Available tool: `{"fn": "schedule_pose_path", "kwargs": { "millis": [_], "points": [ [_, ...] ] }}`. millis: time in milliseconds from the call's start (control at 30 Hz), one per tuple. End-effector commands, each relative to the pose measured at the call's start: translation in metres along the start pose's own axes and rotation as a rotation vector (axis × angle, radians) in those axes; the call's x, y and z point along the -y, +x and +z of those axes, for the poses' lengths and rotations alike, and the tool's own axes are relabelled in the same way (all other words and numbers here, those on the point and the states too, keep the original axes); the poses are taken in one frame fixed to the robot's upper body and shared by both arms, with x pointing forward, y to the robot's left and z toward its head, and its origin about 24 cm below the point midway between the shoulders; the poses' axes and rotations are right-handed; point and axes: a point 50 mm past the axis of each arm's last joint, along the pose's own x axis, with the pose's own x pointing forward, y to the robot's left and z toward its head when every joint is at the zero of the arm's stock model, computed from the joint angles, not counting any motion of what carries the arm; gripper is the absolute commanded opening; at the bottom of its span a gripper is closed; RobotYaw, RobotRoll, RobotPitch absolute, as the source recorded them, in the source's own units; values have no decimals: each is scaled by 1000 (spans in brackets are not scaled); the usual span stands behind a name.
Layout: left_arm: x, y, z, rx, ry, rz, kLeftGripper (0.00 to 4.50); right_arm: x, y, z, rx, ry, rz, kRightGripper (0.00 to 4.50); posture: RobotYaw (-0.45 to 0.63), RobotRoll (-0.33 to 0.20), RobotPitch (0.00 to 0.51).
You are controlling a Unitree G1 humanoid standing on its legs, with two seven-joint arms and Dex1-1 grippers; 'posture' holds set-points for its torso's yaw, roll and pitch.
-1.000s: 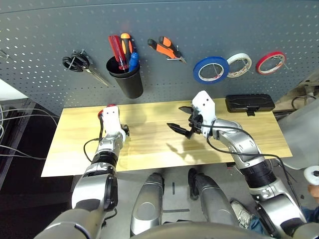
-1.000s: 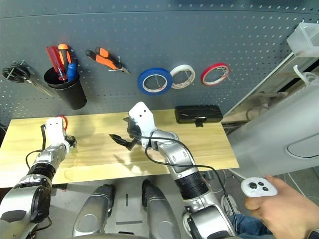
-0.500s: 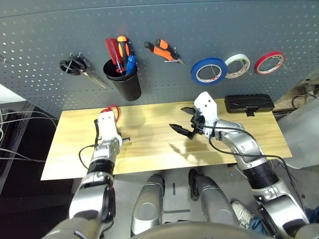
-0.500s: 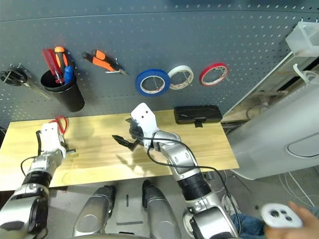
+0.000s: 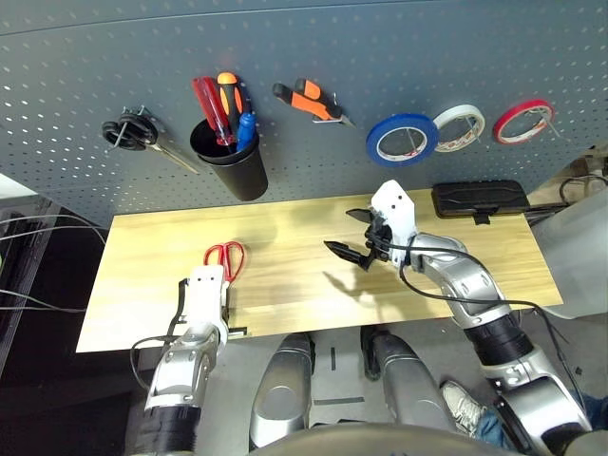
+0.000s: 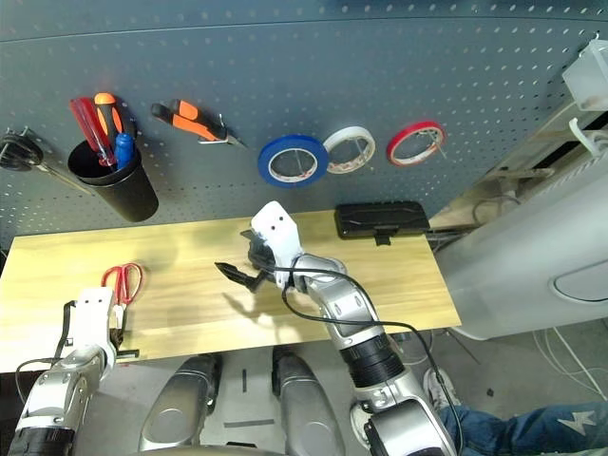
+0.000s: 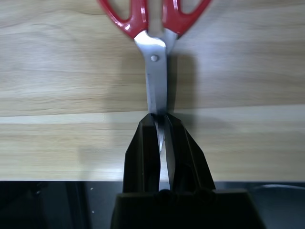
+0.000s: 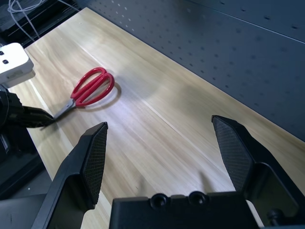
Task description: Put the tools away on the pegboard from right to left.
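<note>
The red-handled scissors (image 5: 225, 257) lie flat on the wooden table (image 5: 285, 285), handles toward the pegboard (image 5: 380, 57). My left gripper (image 7: 160, 118) is at the table's front edge, shut on the tips of their blades. My right gripper (image 5: 350, 231) hovers open and empty over the table's middle, and the scissors (image 8: 93, 86) lie well to its left. On the pegboard hang the blue tape roll (image 5: 402, 140) and the orange-and-black pliers (image 5: 309, 97). The blue-handled screwdriver (image 5: 247, 125) stands in the black cup (image 5: 230, 169).
Black-handled scissors (image 5: 128, 133) hang at the pegboard's left. A white tape roll (image 5: 459, 126) and a red one (image 5: 522, 121) hang at its right. A black case (image 5: 478, 198) lies at the table's back right. A person's leg in jeans (image 6: 532, 427) is at the lower right.
My left arm has drawn back to the table's front edge, its fingers closing on the scissor blades; the scissors have slid toward the front with it. The right arm has stayed put.
</note>
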Motion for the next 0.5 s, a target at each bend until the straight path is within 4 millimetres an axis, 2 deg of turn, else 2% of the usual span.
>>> {"fn": "schedule_pose_path", "kwargs": {
  "millis": [33, 133, 500],
  "points": [
    [10, 4, -8, -43, 24, -55, 17, -3, 2, -4, -15, -6, 20, 4500, 168, 0, 284],
    [13, 6, 1, -15, 45, -72, 17, -3, 2, -4, -16, -8, 21, 4500, 164, 0, 283],
    [3, -4, 31, 102, 112, -67, 3726, -2, -2, -9, -38, -2, 10, 4500, 154, 0, 287]
  ]
}}
